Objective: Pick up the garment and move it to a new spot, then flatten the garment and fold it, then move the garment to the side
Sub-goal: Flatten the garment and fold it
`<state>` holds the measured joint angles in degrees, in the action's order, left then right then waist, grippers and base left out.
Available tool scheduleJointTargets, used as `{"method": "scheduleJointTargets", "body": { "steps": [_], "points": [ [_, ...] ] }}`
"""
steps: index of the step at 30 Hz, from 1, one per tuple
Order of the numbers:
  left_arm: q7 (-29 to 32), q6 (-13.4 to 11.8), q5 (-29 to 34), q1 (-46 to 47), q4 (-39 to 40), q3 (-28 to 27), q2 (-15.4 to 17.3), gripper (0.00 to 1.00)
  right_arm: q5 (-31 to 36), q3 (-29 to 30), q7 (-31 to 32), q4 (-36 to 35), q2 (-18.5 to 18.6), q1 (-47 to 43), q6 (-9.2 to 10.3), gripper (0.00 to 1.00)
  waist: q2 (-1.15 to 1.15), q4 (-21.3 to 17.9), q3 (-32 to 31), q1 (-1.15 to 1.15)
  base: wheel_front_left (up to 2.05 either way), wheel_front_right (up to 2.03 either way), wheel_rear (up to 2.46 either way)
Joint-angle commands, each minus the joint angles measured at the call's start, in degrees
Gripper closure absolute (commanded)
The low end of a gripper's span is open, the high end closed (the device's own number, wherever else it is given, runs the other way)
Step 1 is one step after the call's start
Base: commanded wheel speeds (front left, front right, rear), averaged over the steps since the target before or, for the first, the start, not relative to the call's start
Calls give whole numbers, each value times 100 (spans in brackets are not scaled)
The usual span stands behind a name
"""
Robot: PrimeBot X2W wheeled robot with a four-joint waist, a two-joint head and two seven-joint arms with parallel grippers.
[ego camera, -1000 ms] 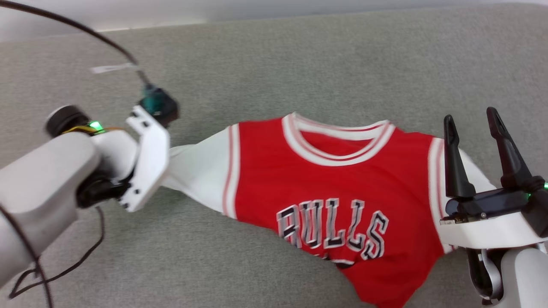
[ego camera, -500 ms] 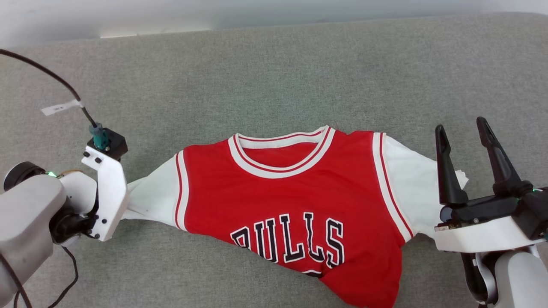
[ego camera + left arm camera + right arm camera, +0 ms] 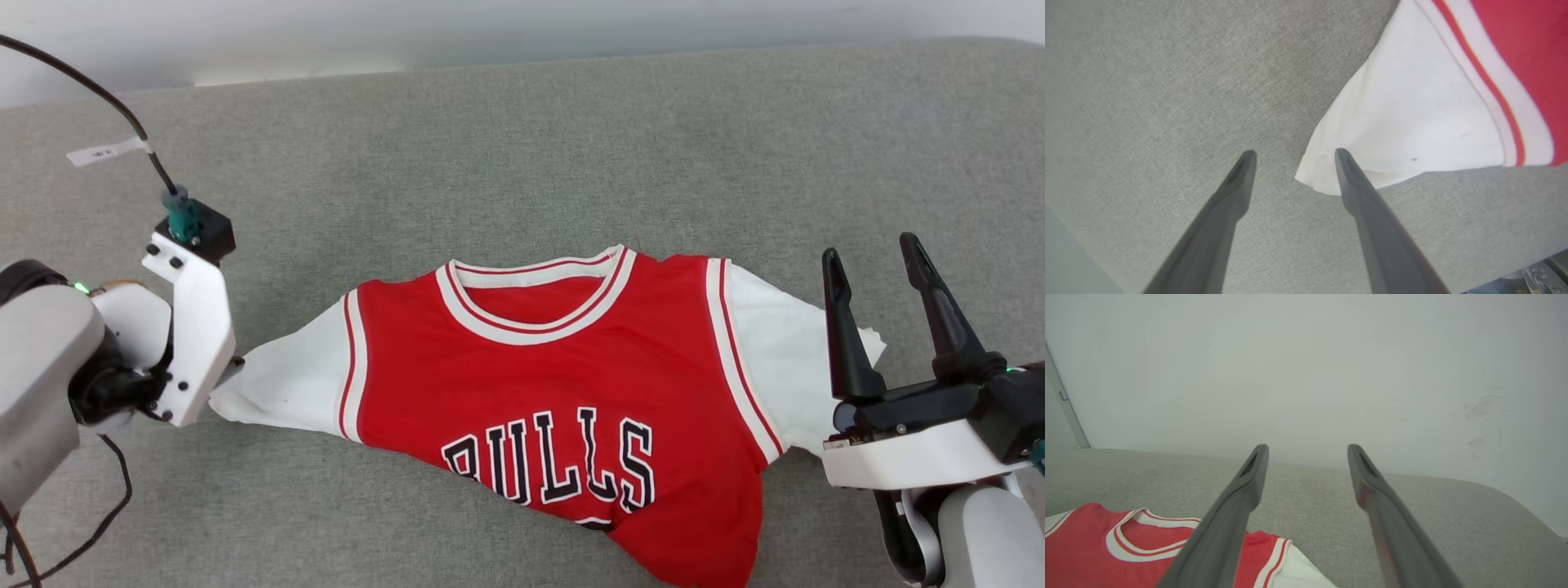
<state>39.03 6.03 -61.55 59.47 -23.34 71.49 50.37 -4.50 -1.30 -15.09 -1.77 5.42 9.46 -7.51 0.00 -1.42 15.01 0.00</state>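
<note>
**Count.** One garment (image 3: 555, 367). Two sleeves. Two grippers, each with two fingers. Cables at the far left.

**Location.** Lies front side up on the grey tabletop (image 3: 522, 163), about mid-width. Collar (image 3: 535, 298) toward the far side, letters (image 3: 555, 461) toward the near side. Left sleeve (image 3: 286, 384) drawn out to a point at the left; right sleeve (image 3: 800, 367) spread at the right. Hem (image 3: 694, 555) not flat: gathered toward the near right and running off the near edge of the head view. Not yet flattened or folded.

**Left gripper (image 3: 1294, 152).** Fingers (image 3: 1363, 204) moderately apart, holding nothing. Pointed down at the tip of the left sleeve, which sits between and beside them in the wrist view. Contact with the cloth cannot be told.

**Right gripper (image 3: 870, 247).** Fingers spread wide, holding nothing. Raised just beside the right sleeve end, aimed toward the wall (image 3: 1306, 367) in the wrist view.

**Handling (judged).** Treat as light, soft and limp, with no stiffness to carry its own shape. Expect sag and bunching between any two hold points, and some drag against the cloth-covered tabletop. Not fragile, not slippery.

**Where to take hold (judged).** Pinch at the outer sleeve ends or the shoulder seams, one point per gripper, left and right matched. Catch both layers of cloth. Avoid a single-point hold at the middle, which probably folds the body on itself.
</note>
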Motion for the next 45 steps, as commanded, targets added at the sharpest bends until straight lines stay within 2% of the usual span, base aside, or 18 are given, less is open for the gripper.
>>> {"method": "scheduleJointTargets", "body": {
  "steps": [1, 9, 10, 11, 14, 17, 20, 23, 28, 34, 37, 40, 45],
  "points": [
    [18, -33, -23, -73, 31, 6, 19, 0, -11, -16, -11, -5, 34, 50, 4, 0, 0, -35, 43, 0, 0, 0, 0],
    [106, -105, 97, -601, -35, 118, -169, 0, -16, -23, -11, 73, 101, 208, 4, 0, 0, -161, 213, 0, 0, 0, 0],
    [75, -91, 94, -666, -57, 131, -192, 65, -17, -19, -11, 82, 108, 221, 4, 0, 0, -171, 218, 0, 0, 0, 0],
    [37, -74, 94, -691, -70, 136, -209, 100, 0, 7, -11, 95, 118, 235, 5, 0, 0, -179, 217, 0, 0, 0, 0],
    [-169, -60, 87, -698, -71, 73, -192, 100, 56, 30, -11, 120, 193, 262, 4, 0, 0, -178, 146, 0, 0, 0, 0],
    [-372, -18, 194, -581, 92, 3, -27, 100, 74, 38, -11, 109, 379, 439, 4, 0, 0, -180, 47, 0, 0, 0, 0],
    [-522, -14, 294, -429, 348, -54, 123, 100, 69, -8, -11, 205, 719, 620, 4, 0, 0, -155, -58, 0, 0, 0, 0],
    [-650, -62, 357, -378, 658, -118, 253, 100, -5, -248, 191, 406, 1239, 1013, 5, 0, 0, -129, -133, 0, 0, 0, 0],
    [-766, -205, 443, -271, 1137, -217, 381, 100, -784, -1164, 1750, 573, 2374, 1693, 4, 0, 0, -47, -135, 0, 0, 0, 0],
    [-804, -315, 552, -271, 1477, -205, 382, 100, -2599, -2615, 4234, 416, 3780, 2401, 5, 0, 0, 59, -24, 0, 0, 0, 0],
    [-824, -326, 606, -222, 1560, -198, 345, 100, -3497, -3216, 5249, 343, 4328, 2678, 4, 0, 0, 132, 61, 0, 0, 0, 0],
    [-841, -303, 670, -153, 1608, -198, 303, 100, -4118, -3615, 5947, 488, 4635, 2918, 5, 0, 0, 201, 159, 0, 0, 0, 0],
    [-858, -271, 765, -13, 1652, -219, 220, 100, -4662, -4003, 6605, 925, 4564, 3293, 4, 0, 0, 305, 362, 0, 0, 0, 0]
  ]
}}
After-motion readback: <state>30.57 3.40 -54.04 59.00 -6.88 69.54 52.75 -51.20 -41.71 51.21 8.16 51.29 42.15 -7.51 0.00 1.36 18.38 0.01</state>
